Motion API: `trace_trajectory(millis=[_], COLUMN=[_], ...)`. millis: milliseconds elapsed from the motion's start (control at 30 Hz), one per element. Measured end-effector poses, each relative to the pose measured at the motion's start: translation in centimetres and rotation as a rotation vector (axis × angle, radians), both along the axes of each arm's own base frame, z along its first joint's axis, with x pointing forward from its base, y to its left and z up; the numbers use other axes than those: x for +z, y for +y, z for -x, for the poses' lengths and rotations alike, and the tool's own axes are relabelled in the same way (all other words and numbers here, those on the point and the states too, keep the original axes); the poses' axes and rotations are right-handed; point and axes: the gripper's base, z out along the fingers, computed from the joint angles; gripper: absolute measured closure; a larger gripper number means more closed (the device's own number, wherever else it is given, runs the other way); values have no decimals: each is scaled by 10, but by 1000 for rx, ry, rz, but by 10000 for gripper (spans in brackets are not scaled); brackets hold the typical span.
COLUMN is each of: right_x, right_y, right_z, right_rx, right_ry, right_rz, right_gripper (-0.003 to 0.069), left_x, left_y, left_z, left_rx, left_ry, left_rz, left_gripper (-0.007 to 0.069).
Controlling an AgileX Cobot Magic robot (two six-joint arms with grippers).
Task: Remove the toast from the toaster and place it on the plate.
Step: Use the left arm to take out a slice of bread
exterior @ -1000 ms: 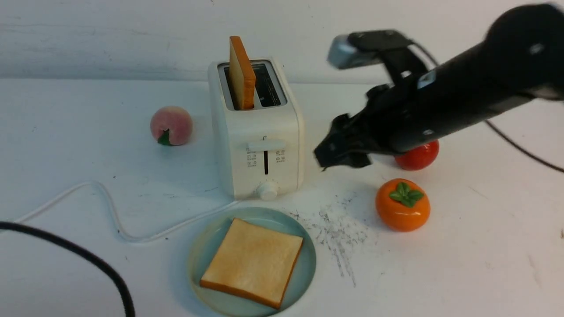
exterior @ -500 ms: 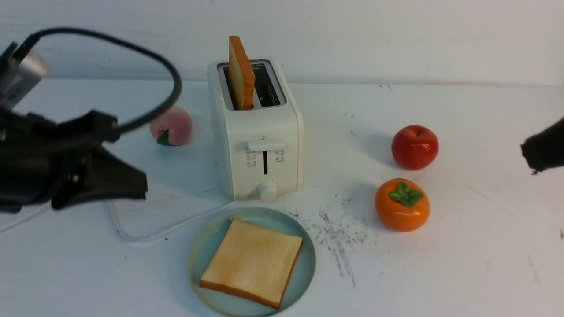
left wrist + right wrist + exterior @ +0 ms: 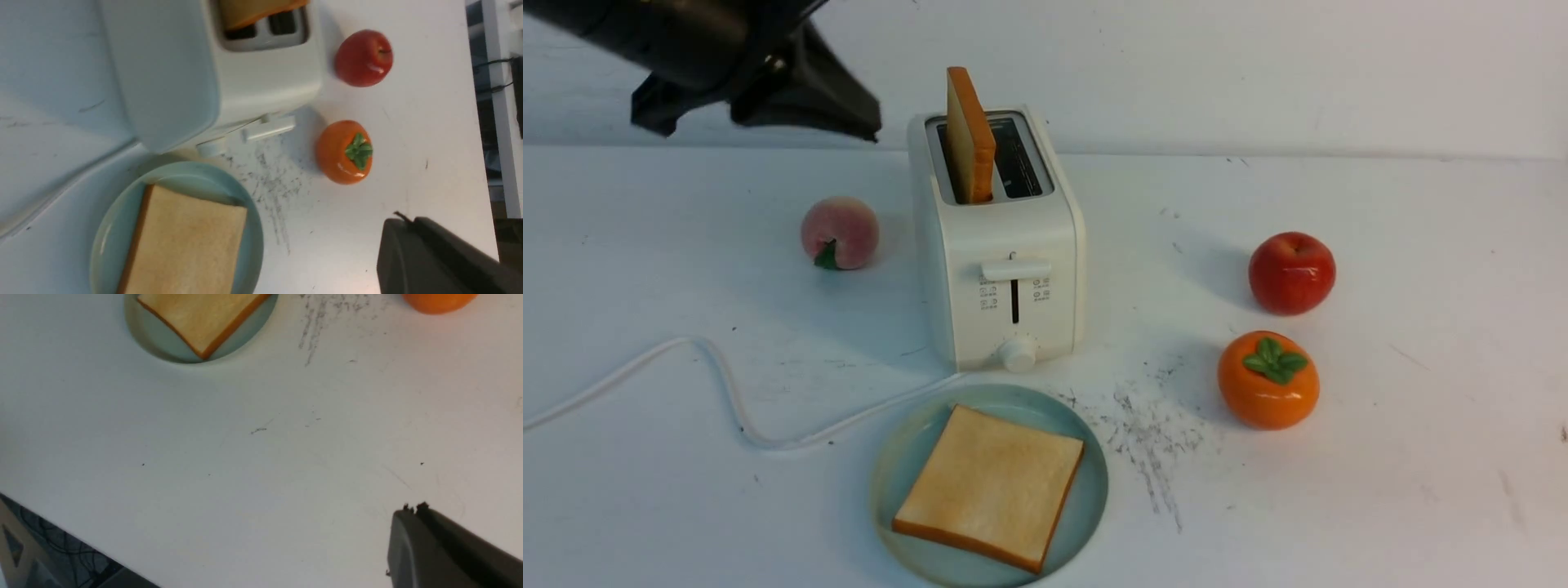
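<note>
The cream-white toaster [image 3: 1001, 261] stands mid-table with one slice of toast [image 3: 970, 135] upright in its left slot. In front of it the pale blue-green plate [image 3: 894, 478] carries another flat slice of toast [image 3: 990, 483]. My left gripper [image 3: 870, 129] hangs shut and empty, high to the left of the toaster, level with the upright slice. The left wrist view shows its closed tips [image 3: 402, 220] above the table, with the toaster [image 3: 212, 69] and plate [image 3: 184, 175] beyond. My right gripper [image 3: 412, 509] is out of the front view, shut and empty over bare table.
A peach [image 3: 840, 233] lies left of the toaster. A red apple [image 3: 1292, 272] and an orange persimmon [image 3: 1268, 378] sit to its right. The white cord [image 3: 727, 392] snakes across the left front. Dark scuff marks [image 3: 1147, 429] lie beside the plate. The table's near edge [image 3: 61, 522] shows in the right wrist view.
The right arm has pulled back out of the front view. The left arm came in low at the left, then swung up to the toaster's upper left.
</note>
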Motion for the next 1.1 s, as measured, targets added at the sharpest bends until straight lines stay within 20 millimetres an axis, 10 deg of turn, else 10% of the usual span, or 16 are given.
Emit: trace_trajectory(millis=[533, 767, 1100], right_x=[-3, -3, -2], right_y=[-4, -4, -4], right_z=[2, 2, 1], right_rx=[-31, -31, -35], right_ry=[-67, -67, -77], right_rz=[17, 17, 13], right_gripper=[662, 657, 651], left_x=[-44, -68, -67], left_y=[-102, -108, -104], left_z=[-67, -85, -91], left_rx=[221, 231, 250], left_ry=[20, 6, -63], left_rz=[-280, -336, -384], left_gripper=[638, 614, 372])
